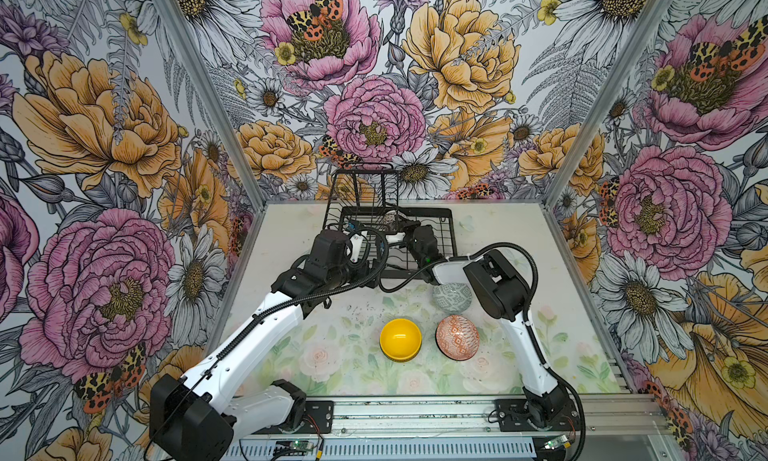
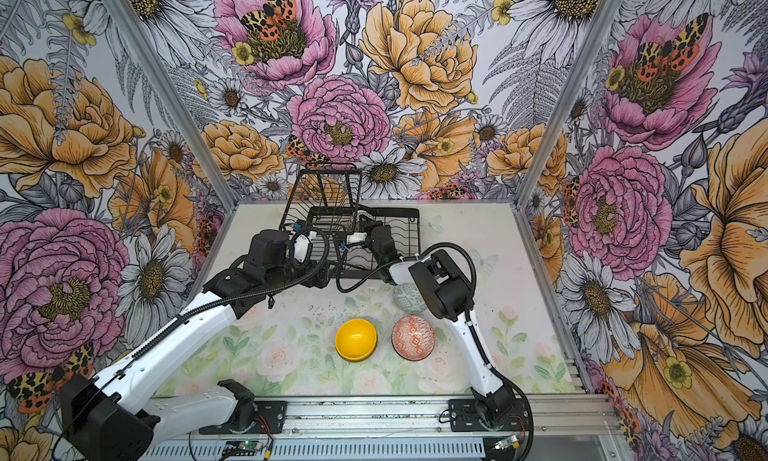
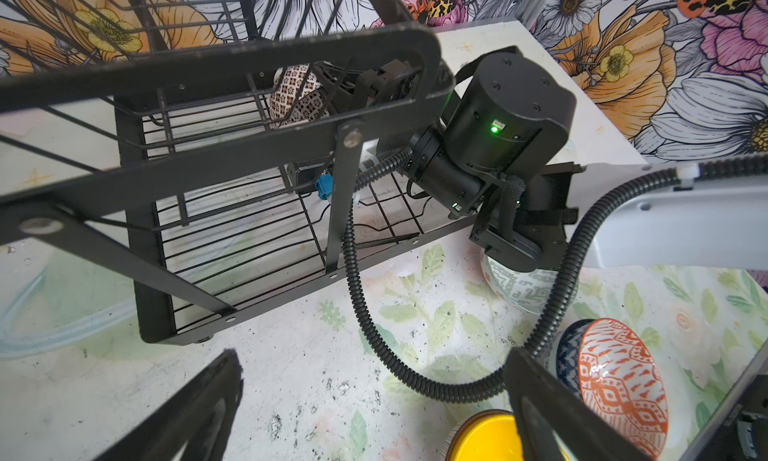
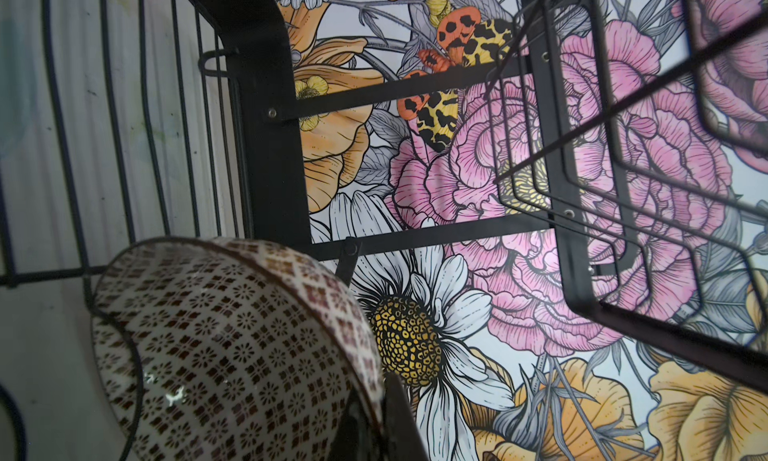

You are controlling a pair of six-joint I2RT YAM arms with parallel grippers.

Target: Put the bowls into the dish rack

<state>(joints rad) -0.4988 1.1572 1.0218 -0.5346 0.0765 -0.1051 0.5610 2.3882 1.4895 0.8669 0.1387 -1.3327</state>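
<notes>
Jaws of the left gripper (image 3: 374, 355) stand wide and empty beside the dish rack (image 1: 432, 209); inside it the right gripper (image 4: 380, 421) pinches the dark-patterned bowl (image 4: 232, 346) by the rim; judging by that, seat it on edge between the wires before letting go.

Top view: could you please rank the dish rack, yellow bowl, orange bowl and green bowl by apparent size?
1. dish rack
2. yellow bowl and orange bowl, about alike
3. green bowl, partly hidden, so unsure

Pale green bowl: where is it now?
In both top views the pale green bowl sits right of centre, between the dish rack and the orange-white bowl.
</notes>
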